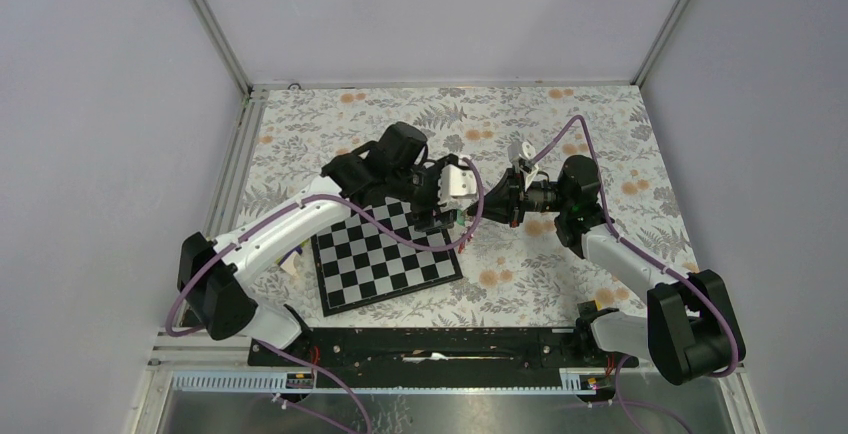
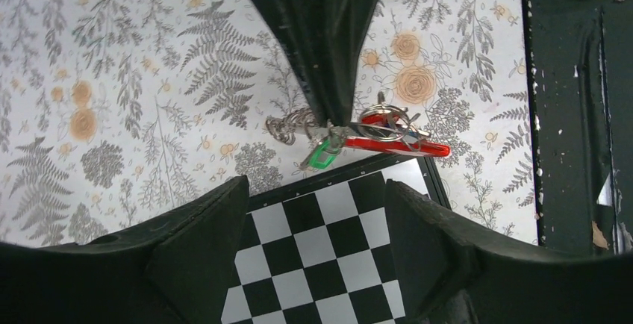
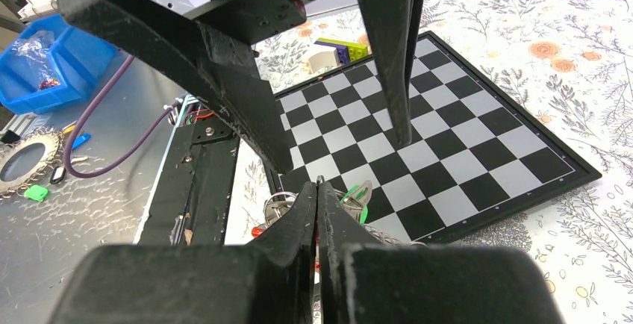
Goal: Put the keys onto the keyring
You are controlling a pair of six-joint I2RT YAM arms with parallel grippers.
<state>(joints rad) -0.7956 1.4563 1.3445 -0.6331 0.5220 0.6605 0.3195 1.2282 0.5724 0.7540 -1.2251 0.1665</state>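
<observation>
**Right jaws pinch the keyring, left jaws stand wide**

You have a floral table [image 1: 600, 114] with a chessboard [image 1: 380, 264] lying on it. The two grippers meet at the board's far right corner. Your left gripper [image 2: 313, 197] is spread wide with nothing between its fingers. Your right gripper [image 3: 317, 189] is pressed tight, its tips clamped on the keyring [image 2: 403, 143], whose red loop juts sideways just past the board's edge. A green-tagged key [image 2: 321, 158] hangs beneath the tips, beside a metal ring [image 2: 287, 126].
</observation>
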